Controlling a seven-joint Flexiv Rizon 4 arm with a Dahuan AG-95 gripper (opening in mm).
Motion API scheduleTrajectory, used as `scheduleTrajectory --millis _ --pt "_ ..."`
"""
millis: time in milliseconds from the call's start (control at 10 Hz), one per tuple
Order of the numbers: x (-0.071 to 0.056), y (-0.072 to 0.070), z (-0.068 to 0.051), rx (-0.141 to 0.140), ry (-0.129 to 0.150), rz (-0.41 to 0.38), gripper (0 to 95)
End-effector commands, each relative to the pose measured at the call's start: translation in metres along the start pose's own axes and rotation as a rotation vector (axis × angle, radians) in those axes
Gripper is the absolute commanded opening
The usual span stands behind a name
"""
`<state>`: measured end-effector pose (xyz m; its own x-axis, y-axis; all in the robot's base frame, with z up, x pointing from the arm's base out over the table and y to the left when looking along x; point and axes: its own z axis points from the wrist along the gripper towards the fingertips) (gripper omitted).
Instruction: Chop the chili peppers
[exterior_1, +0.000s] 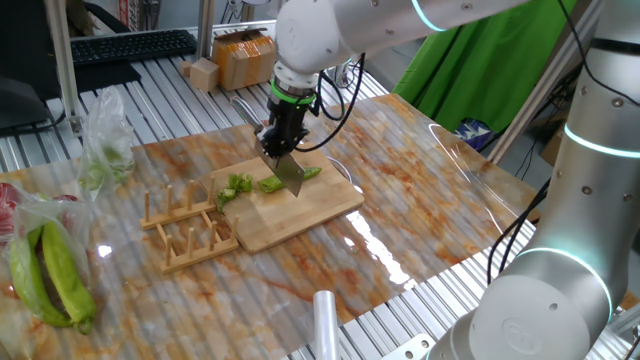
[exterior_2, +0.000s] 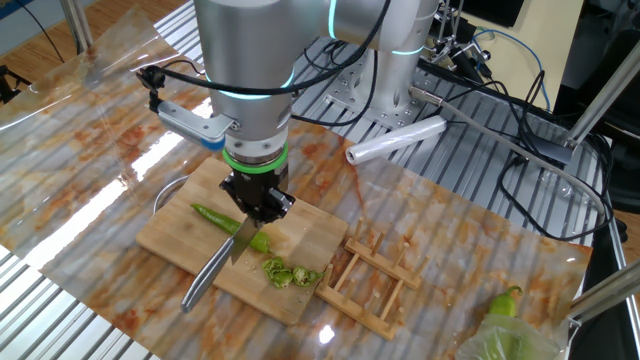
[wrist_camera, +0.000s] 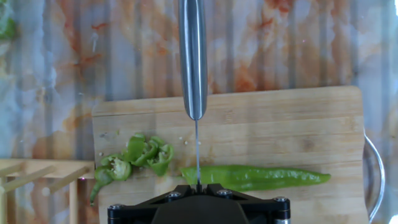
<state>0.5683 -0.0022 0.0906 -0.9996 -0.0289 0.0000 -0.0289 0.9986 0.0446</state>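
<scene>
Now clamped on knife (exterior_2: 215, 268) (blade across chili (wrist_camera: 261, 177)); could skid or roll chili off board (wrist_camera: 298, 124) if pressed off-centre.

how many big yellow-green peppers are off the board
3 visible: two in the plastic bag at the table's edge, one by another bag in the other fixed view, possibly the same bag; more may be hidden.

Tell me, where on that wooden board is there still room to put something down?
The board's far strip, beyond the whole chili, is bare on the side of the knife away from the rack. It is crowded near the rack, where the slices are heaped.
</scene>
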Motion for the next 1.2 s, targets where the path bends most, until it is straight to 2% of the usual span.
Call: scheduleTrajectory --millis 100,800,900,1100,1200 --pt "-0.001 -0.002 0.002 0.001 -0.004 -0.001 0.0" --pt "0.000 -0.011 0.018 -0.002 -0.026 -0.014 0.0" --pt "-0.001 -0.010 0.024 0.001 -0.032 -0.016 0.0" --pt "-0.001 -0.005 0.042 0.001 -0.045 -0.018 0.0" --pt "-0.003 -0.002 0.060 -0.001 -0.072 -0.018 0.0"
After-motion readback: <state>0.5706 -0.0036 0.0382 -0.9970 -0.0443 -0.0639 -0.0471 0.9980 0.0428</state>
